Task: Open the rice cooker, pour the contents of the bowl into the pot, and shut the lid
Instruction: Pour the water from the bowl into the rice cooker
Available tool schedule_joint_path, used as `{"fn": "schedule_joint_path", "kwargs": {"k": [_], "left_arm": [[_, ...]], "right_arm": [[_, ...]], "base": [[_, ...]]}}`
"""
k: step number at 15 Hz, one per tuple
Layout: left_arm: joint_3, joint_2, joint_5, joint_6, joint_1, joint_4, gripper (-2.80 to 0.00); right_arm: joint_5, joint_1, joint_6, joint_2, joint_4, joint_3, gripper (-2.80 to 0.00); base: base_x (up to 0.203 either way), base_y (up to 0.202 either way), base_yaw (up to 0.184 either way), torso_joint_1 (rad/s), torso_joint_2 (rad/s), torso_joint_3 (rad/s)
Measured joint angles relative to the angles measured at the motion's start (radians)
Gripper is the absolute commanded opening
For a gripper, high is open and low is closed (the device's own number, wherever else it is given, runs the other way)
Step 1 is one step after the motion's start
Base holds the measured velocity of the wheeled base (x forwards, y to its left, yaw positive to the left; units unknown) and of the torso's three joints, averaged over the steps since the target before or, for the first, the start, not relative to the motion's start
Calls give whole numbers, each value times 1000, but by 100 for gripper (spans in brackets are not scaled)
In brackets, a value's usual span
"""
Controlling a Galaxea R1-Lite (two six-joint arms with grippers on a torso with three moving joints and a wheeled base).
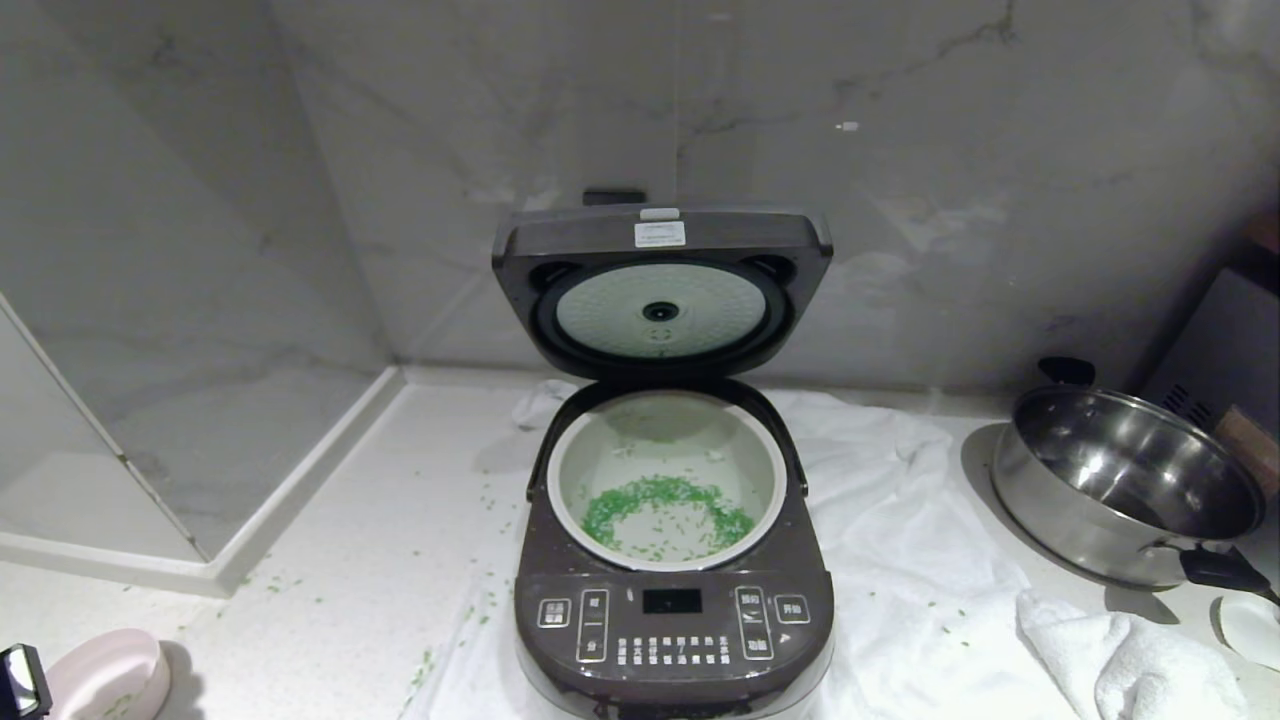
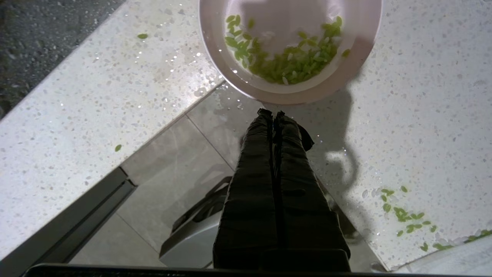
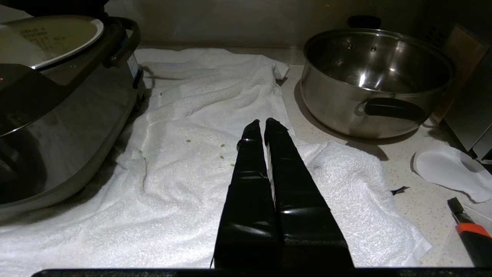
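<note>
The rice cooker (image 1: 672, 600) stands in the middle of the counter with its lid (image 1: 600, 232) swung up, the white dimpled disc facing me. Green contents (image 1: 665, 515) lie in a ring inside the white pot (image 1: 660, 430). The pink bowl (image 1: 110, 670) sits at the counter's front left corner. In the left wrist view the bowl (image 2: 284, 19) still holds some green contents (image 2: 292, 65). My left gripper (image 2: 272, 113) is shut on the bowl's rim. My right gripper (image 3: 261, 122) is shut and empty above the white towel (image 3: 184, 161), right of the cooker (image 3: 65, 115).
A steel pan (image 1: 1125, 490) with black handles stands at the right, a folded towel (image 1: 1150, 660) in front of it. Spilt green bits (image 1: 480, 600) dot the counter left of the cooker. The counter edge and floor (image 2: 173, 173) lie under my left gripper. An orange-handled knife (image 3: 472, 234) lies at the right.
</note>
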Motion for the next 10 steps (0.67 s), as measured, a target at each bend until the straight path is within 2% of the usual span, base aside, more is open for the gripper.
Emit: {"fn": "schedule_joint_path", "kwargs": {"k": [4, 5, 10], "left_arm": [[-14, 24, -4, 46, 56, -1, -280], [-15, 24, -7, 53, 64, -1, 0], [-21, 49, -32, 51, 87, -6, 0]], "right_arm": [[0, 0, 0, 0, 0, 0, -280], [0, 0, 0, 0, 0, 0, -280], [0, 0, 0, 0, 0, 0, -280]], "base": [[0, 0, 0, 0, 0, 0], [0, 0, 0, 0, 0, 0], [0, 0, 0, 0, 0, 0]]}}
